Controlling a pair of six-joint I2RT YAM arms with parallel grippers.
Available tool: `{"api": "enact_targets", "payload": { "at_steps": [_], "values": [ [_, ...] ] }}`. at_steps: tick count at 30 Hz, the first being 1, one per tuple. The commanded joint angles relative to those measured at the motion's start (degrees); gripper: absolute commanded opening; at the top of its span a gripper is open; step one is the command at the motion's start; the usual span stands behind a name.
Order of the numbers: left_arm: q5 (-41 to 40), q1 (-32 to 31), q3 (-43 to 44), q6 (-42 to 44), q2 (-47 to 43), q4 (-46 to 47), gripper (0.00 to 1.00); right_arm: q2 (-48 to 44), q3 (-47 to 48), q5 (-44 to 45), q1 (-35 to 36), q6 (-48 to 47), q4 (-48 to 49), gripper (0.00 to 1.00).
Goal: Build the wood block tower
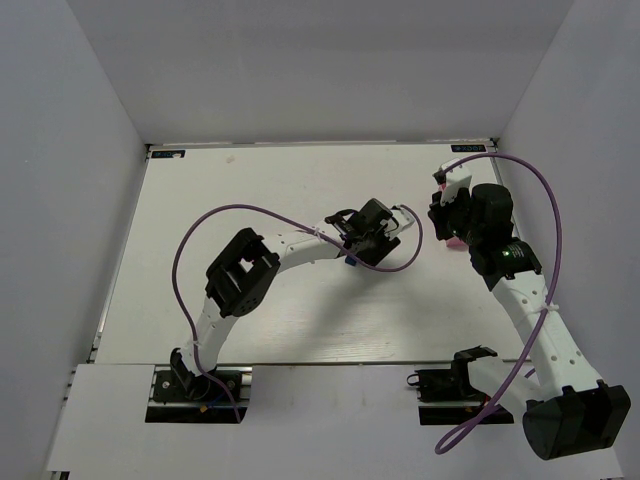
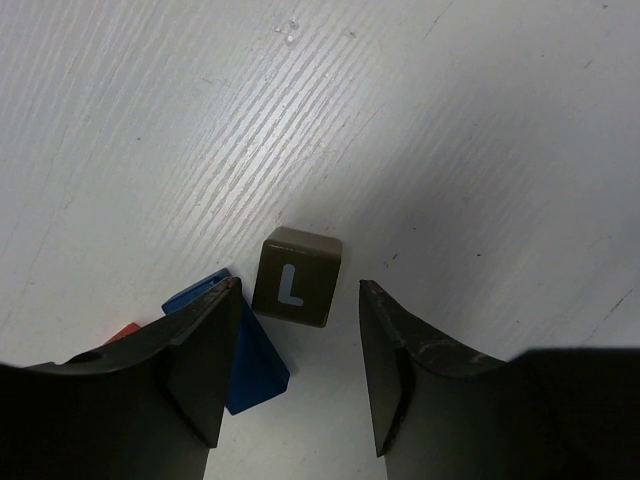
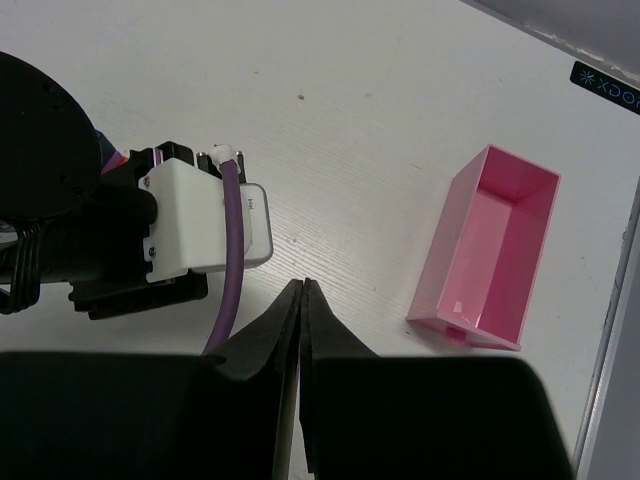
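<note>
In the left wrist view, a grey-brown cube with a white letter L (image 2: 296, 278) lies on the white table just beyond my fingertips. My left gripper (image 2: 300, 287) is open and empty, its jaws wide apart above the table. A blue block (image 2: 252, 362) lies beside and partly behind the left finger (image 2: 200, 360), and a sliver of a red block (image 2: 122, 332) shows past it. The rest of that cluster is hidden. From above, the left gripper (image 1: 360, 245) is at mid-table with a bit of blue (image 1: 350, 262) under it. My right gripper (image 3: 303, 284) is shut and empty.
An open, empty pink box (image 3: 490, 250) lies on the table to the right of the right gripper, and shows partly under the right arm from above (image 1: 455, 241). The left arm's wrist (image 3: 100, 230) and its purple cable (image 3: 228, 250) are close on the right gripper's left.
</note>
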Motion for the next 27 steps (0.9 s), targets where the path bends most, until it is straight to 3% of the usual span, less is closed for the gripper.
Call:
{"api": "enact_targets", "payload": {
  "at_steps": [1,19,22,23,27],
  "values": [
    [-0.2,-0.3,2.3,0.2,0.2,0.1,0.60,-1.1,-0.1,-0.6,-0.3,-0.4,2.4,0.06],
    [-0.2,0.2,4.0,0.2,1.9,-1.0,0.57,-1.3,-0.3,-1.1,-0.5,-0.5,2.1,0.06],
    [-0.2,0.2,4.0,0.2,1.3,-1.0,0.44,-1.3,-0.2,-1.1,-0.5,-0.5,2.3,0.06],
    [-0.2,0.2,4.0,0.2,1.3,-1.0,0.44,-1.3,-0.3,-1.1,-0.4,-0.4,2.1,0.06],
    [0.8,0.2,4.0,0.2,-0.3,-1.0,0.23,-1.3,-0.4,-1.1,-0.5,-0.5,2.3,0.06]
  ]
}}
